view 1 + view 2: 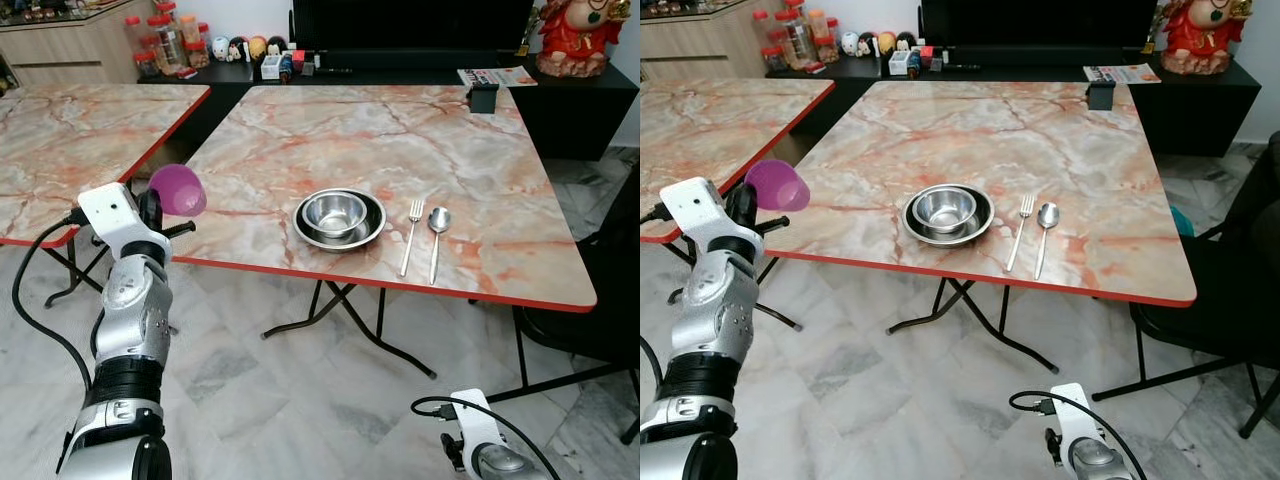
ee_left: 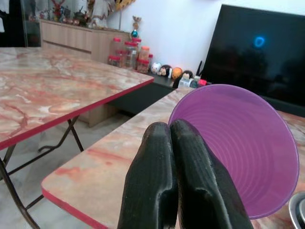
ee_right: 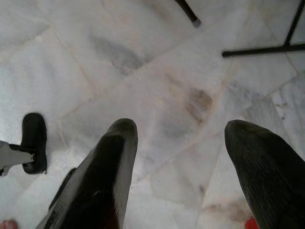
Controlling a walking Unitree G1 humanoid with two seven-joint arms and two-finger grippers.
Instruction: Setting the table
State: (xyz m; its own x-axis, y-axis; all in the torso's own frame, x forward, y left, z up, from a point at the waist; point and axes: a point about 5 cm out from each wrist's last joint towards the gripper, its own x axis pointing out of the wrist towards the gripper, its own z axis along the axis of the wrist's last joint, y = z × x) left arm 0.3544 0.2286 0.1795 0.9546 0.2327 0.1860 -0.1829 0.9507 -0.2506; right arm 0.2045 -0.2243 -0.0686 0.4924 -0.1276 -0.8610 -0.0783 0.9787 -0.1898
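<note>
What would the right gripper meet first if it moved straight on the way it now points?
Probably the pale marble floor. The right gripper hangs low beside the marble-patterned table with its jaws open and points down at bare tiles; nothing lies between, though the depth is hard to judge.

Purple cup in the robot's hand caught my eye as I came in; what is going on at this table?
The robot is setting the marble-patterned folding table. Its left gripper is shut on the rim of a purple plastic cup, held in the air by the table's near left corner. On the table lie a steel bowl nested in a steel plate, with a steel fork and steel spoon to their right. The right gripper hangs open over the floor.
</note>
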